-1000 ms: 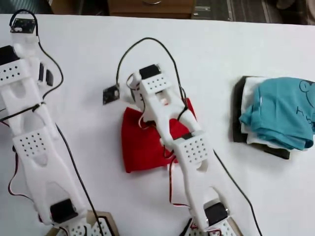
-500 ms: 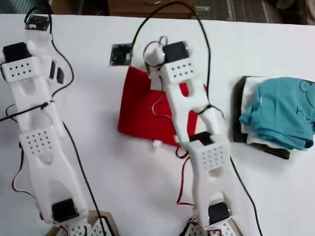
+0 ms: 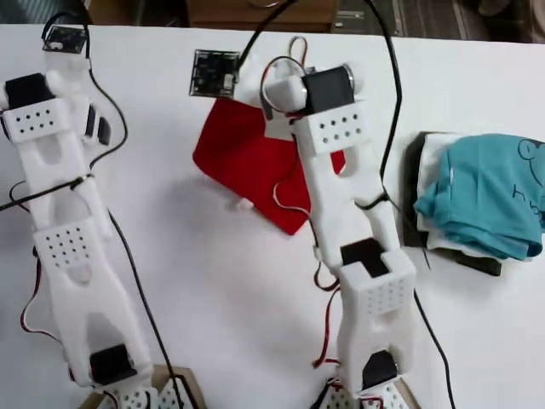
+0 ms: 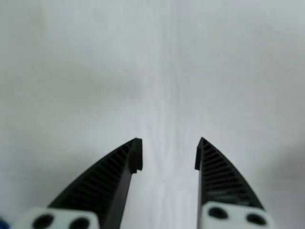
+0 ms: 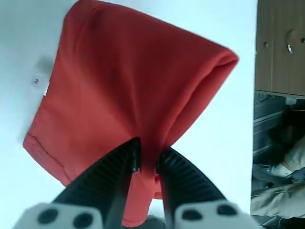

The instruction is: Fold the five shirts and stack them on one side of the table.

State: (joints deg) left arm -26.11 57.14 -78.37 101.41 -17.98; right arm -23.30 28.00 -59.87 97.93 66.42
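The right gripper (image 5: 147, 160) is clamped tight on a fold of the red shirt (image 3: 243, 162), which is at the far middle of the table (image 3: 170, 256). The left gripper (image 4: 167, 155) stands partly open (holding nothing) over the table's far left. A teal shirt (image 3: 485, 200) tops the stack (image 3: 430, 162) at the right.
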